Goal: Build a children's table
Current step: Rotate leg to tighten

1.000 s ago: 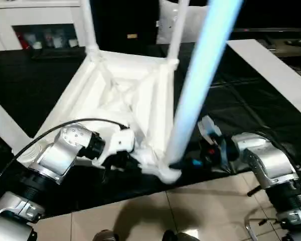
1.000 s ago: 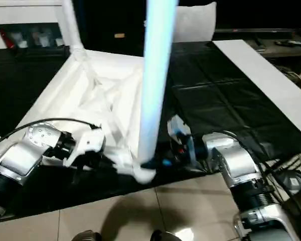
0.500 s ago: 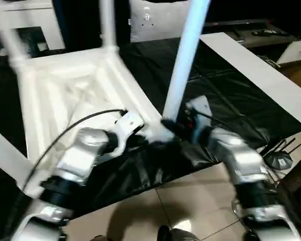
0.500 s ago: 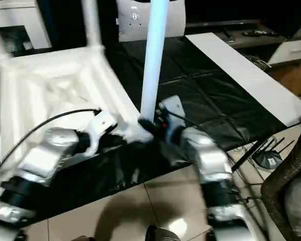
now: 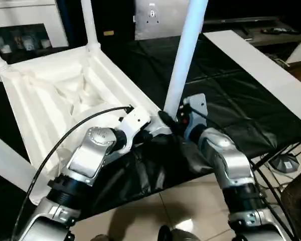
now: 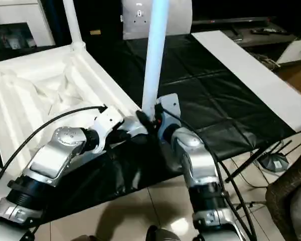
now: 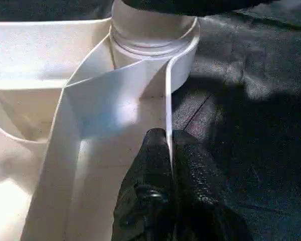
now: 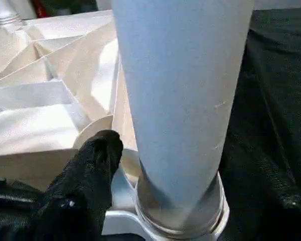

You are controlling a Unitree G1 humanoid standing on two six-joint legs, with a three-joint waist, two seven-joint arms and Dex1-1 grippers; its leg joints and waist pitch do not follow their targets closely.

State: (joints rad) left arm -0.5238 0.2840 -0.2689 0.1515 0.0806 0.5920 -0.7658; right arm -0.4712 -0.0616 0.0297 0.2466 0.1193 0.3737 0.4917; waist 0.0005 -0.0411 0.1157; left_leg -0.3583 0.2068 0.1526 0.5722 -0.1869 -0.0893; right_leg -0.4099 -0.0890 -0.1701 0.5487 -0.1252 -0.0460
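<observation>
The table (image 5: 65, 95) lies upside down on the black sheet (image 5: 231, 100), ribbed underside up, legs pointing toward 12 o'clock. The near leg (image 5: 183, 55) stands upright in its corner socket. The left fingers (image 7: 160, 186) pinch the rim (tightly); the right fingers (image 8: 85, 186), parted, flank the leg's base.

The upper end of the long white tapered plastic leg (image 5: 183, 60) is cut off by the frame edge. Its socket joint is partly masked by the right end effector (image 5: 169, 120). Two black fingers are seen in the right wrist view. Shelf contents in the white cabinet (image 5: 25, 30) are too blurred to identify.
</observation>
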